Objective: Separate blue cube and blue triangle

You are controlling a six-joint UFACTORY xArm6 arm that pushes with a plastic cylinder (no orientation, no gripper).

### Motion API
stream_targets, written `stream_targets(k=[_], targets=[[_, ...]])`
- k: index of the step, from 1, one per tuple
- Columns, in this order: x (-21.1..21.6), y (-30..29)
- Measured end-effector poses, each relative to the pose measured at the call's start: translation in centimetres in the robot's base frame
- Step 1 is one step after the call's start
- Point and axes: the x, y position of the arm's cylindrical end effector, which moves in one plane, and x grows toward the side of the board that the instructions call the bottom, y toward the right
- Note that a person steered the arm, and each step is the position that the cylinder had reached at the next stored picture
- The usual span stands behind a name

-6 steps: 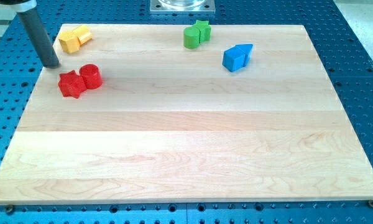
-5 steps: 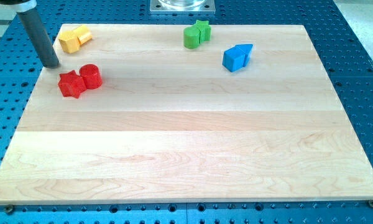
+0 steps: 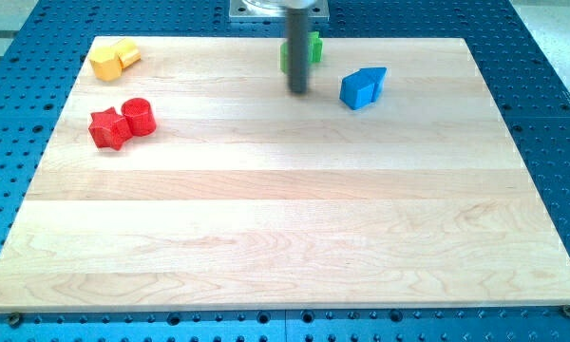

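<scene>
The blue cube (image 3: pixel 356 90) and the blue triangle (image 3: pixel 374 77) sit touching at the view's upper right, the triangle up and to the right of the cube. My rod stands near the view's top centre, and my tip (image 3: pixel 297 91) rests on the board left of the blue cube, with a gap between them. The rod partly hides the green blocks (image 3: pixel 313 47) behind it.
A yellow pair of blocks (image 3: pixel 113 59) lies at the view's top left. A red star (image 3: pixel 107 128) and a red cylinder (image 3: pixel 139 116) sit touching below them. The wooden board (image 3: pixel 285 237) lies on a blue perforated table.
My tip has moved far to the right, from the board's left edge near the red blocks to just left of the blue cube. No block has moved.
</scene>
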Motion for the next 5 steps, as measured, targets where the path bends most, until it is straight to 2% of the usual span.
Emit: stream_targets(k=[1,2,3,4,5], targets=[[-0.5,5.4],[5.0,7.5],[8.3,8.5],[6.5,5.6],[7.8,10.5]])
